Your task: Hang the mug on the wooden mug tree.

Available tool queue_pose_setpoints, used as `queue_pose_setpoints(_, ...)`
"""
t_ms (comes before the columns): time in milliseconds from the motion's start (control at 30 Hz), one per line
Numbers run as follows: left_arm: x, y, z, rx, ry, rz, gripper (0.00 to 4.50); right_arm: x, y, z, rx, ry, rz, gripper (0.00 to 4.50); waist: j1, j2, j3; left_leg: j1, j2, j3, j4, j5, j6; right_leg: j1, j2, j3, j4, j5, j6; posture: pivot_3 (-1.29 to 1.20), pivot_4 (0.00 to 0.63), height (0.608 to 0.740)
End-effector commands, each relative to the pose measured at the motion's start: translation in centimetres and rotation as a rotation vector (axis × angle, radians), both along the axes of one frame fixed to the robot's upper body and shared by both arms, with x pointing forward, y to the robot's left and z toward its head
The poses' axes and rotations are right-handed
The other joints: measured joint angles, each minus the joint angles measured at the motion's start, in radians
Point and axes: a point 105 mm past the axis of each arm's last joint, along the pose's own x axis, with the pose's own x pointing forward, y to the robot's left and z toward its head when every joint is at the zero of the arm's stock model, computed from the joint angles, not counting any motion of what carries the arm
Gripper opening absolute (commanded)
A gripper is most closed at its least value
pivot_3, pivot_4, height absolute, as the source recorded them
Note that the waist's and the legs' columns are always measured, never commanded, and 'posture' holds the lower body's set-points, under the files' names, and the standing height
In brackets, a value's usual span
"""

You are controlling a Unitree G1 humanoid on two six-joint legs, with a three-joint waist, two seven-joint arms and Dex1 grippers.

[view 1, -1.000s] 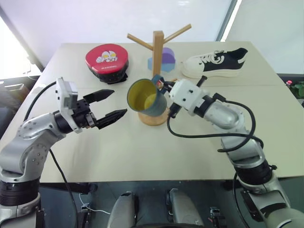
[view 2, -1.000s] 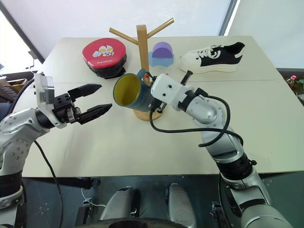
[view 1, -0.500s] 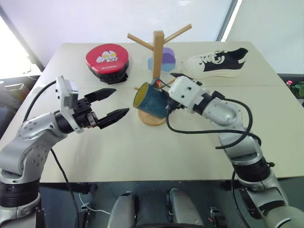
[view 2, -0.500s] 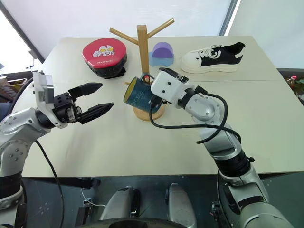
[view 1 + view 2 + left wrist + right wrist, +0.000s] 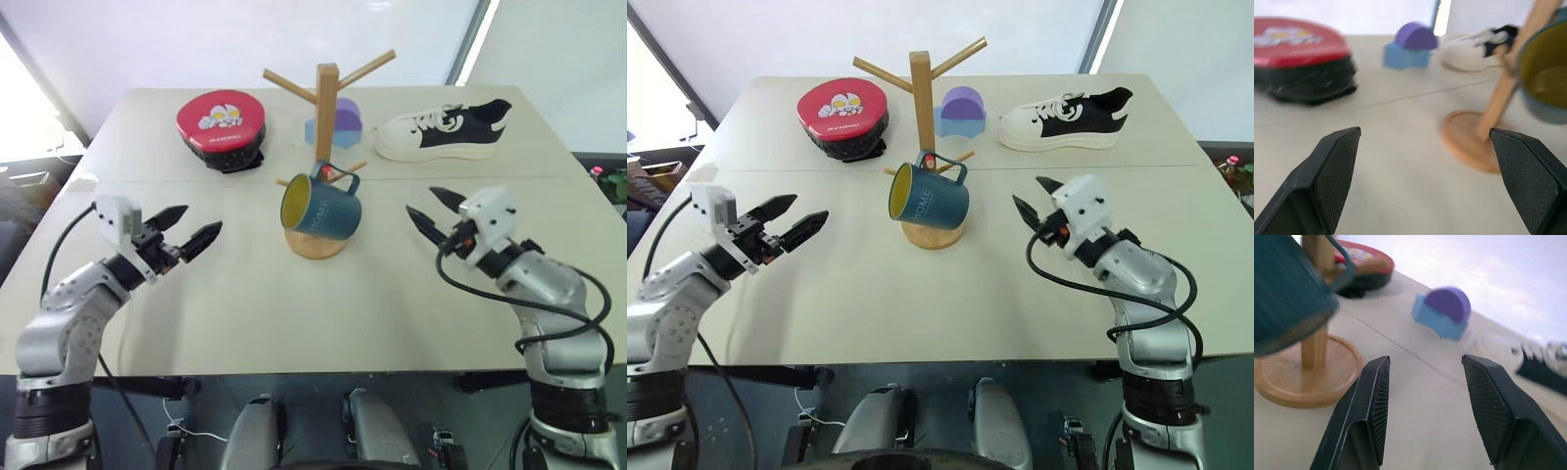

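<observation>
Left eye view: mug [image 5: 319, 207] hangs by its handle on a low peg of the wooden mug tree [image 5: 325, 157], mid-counter [image 5: 294, 304]; step in hand is judged to be clearing off, best done by drawing both arms straight outward without brushing the mug. Left wrist view: left claw [image 5: 1435, 183] spread, empty, touching nothing. Right wrist view: right claw [image 5: 1427, 413] spread, empty, well apart from the mug.

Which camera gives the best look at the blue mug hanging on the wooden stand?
The right eye view: the whole mug shows, handle hooked over a low peg of the wooden mug tree. The left eye view shows the same. Each wrist view catches part of it, cut off at the edge.
</observation>
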Motion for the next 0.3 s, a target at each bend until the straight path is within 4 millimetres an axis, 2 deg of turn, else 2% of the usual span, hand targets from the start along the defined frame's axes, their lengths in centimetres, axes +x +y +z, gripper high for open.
queue_pose_setpoints(33, -0.2, 1.9, -1.5, 0.025, -0.009, 0.134, 4.50, 0.1, -2.1, -0.5, 0.142, -0.023, -0.096, 2.40, -0.003, 0.000, 0.000, 0.000, 0.000, 0.000, 0.000, 0.000, 0.000, -0.001, 0.000, 0.001, 0.000, 0.000, 0.000, 0.00, 0.150, 0.735)
queue_pose_setpoints(133, -0.6, 2.1, -2.7, 0.021, -0.005, 0.179, 4.50, 0.4, -3.4, -2.2, 0.184, 0.001, -0.164, 2.40, 0.001, 0.000, 0.000, -0.001, 0.000, 0.001, 0.000, 0.000, 0.000, -0.001, -0.001, 0.001, 0.000, 0.000, 0.000, 0.00, 0.150, 0.735)
queue_pose_setpoints(300, -0.9, 2.1, -3.4, -0.001, -0.004, 0.195, 4.50, 0.6, -3.8, -4.1, 0.167, 0.037, -0.157, 2.40, 0.003, 0.000, 0.000, -0.001, 0.000, 0.001, 0.000, 0.000, 0.000, -0.001, -0.002, 0.001, 0.000, 0.000, -0.001, 0.00, 0.150, 0.735)
